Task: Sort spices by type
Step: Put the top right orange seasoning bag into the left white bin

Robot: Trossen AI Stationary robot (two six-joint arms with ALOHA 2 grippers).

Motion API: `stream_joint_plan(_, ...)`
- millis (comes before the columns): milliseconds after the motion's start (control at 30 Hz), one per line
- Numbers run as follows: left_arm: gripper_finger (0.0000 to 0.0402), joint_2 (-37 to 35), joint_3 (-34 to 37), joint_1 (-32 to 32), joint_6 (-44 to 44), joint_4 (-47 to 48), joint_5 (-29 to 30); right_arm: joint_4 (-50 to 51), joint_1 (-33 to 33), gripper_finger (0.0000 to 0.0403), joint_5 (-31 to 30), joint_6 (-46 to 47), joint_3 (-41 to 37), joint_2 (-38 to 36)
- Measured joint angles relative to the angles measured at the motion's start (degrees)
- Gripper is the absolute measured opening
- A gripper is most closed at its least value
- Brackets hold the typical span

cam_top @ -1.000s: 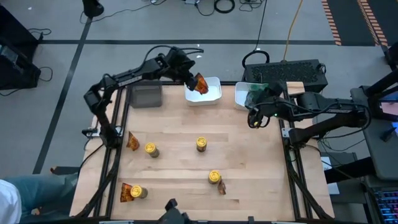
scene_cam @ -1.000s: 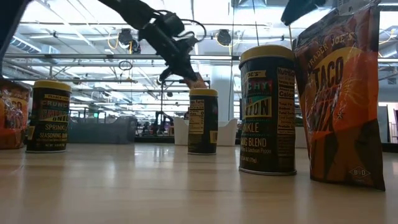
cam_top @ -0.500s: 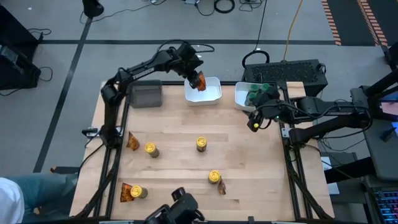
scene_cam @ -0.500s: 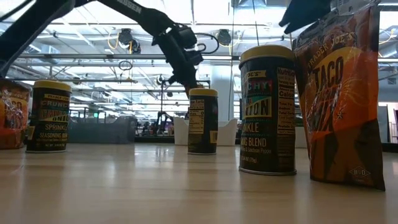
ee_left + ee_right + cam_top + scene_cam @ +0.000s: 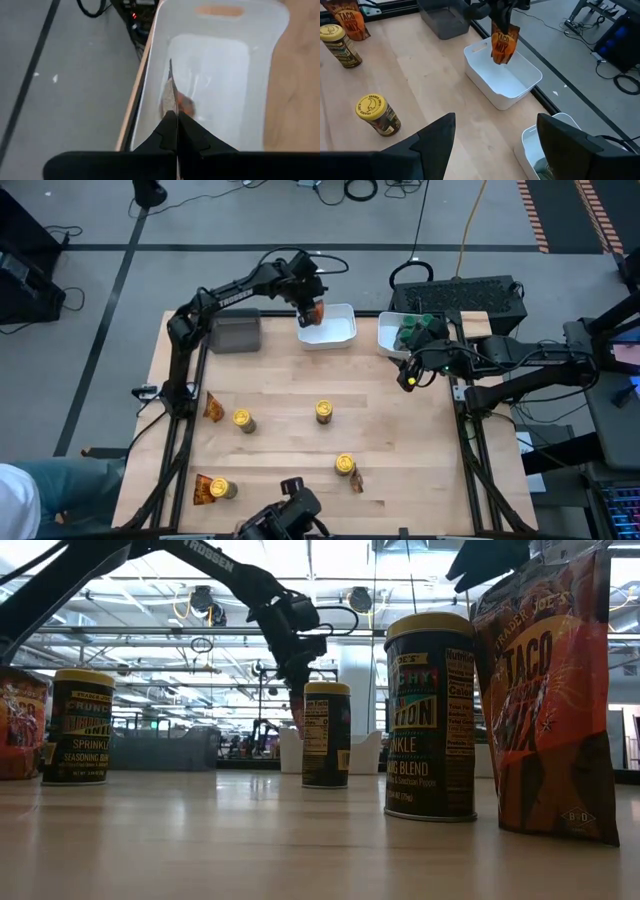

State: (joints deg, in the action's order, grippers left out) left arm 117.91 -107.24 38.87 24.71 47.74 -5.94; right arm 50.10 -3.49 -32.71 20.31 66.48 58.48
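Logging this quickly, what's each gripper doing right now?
Left gripper: shut on a taco mix packet over the white tray.
Right gripper: open, holding nothing.

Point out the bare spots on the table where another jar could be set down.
Free: the wood between the white tray and the middle yellow-lidded jar, and the table's right side below the right gripper. Crowded: the front-left corner with its packet and jar.

Even, bright overhead light covers the desk (image 5: pixel 300 380), with short soft shadows. In the low view, ceiling lights glare behind the left pincer (image 5: pixel 298 675), leaving it a dark silhouette. The desk's near part is blurred. The white tray (image 5: pixel 260 75) below the pincer looks washed out.
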Motion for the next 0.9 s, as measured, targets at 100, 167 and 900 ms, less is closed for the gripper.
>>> stream_joint_plan(100,0.0000,0.02,0.00,0.00,2.91,0.50,0.55,-0.21,0.00,0.0263,0.00,0.28,0.00,0.01)
stream_joint_plan(167,0.0000,0.24,0.00,0.00,4.99,0.67,1.32,-0.21,0.00,0.0263,0.00,0.55,0.00,0.01)
stream_joint_plan(900,0.0009,4.27,0.07,-0.42,9.19,-0.64,3.71,-0.12,0.00,0.0263,-0.02,1.53,0.07,0.02)
